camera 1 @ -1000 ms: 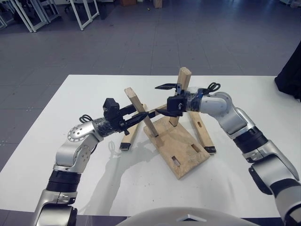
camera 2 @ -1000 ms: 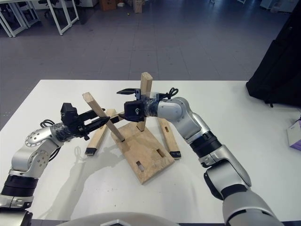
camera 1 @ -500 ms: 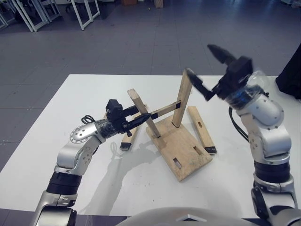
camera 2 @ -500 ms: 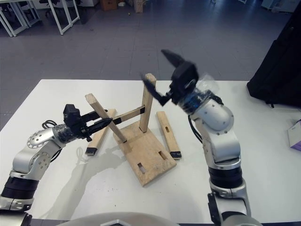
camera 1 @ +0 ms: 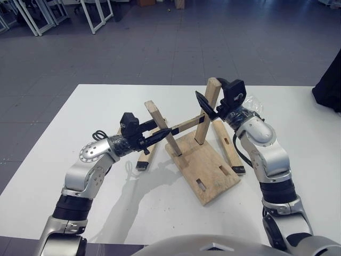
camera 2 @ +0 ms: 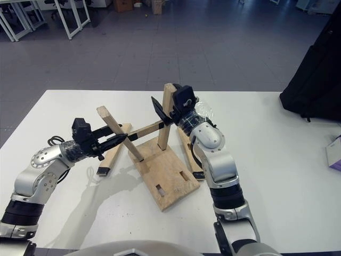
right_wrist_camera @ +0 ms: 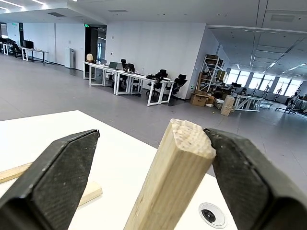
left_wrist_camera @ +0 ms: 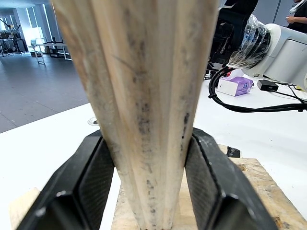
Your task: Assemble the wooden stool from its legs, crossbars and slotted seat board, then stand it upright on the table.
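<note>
Wooden tilted leg [left_wrist_camera: 144,96] sits clamped between the left fingers [left_wrist_camera: 91,187]; right fingers [right_wrist_camera: 53,177] gape astride the top of the upright leg [camera 1: 206,109].

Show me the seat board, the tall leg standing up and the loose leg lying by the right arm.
seat board [camera 1: 208,165], left eye view, bare top face.
tall leg [camera 1: 201,132], left eye view, lower half.
loose leg [camera 1: 229,150], left eye view, its middle.

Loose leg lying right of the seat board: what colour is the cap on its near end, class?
Black cap; clearest in the left eye view.
</note>
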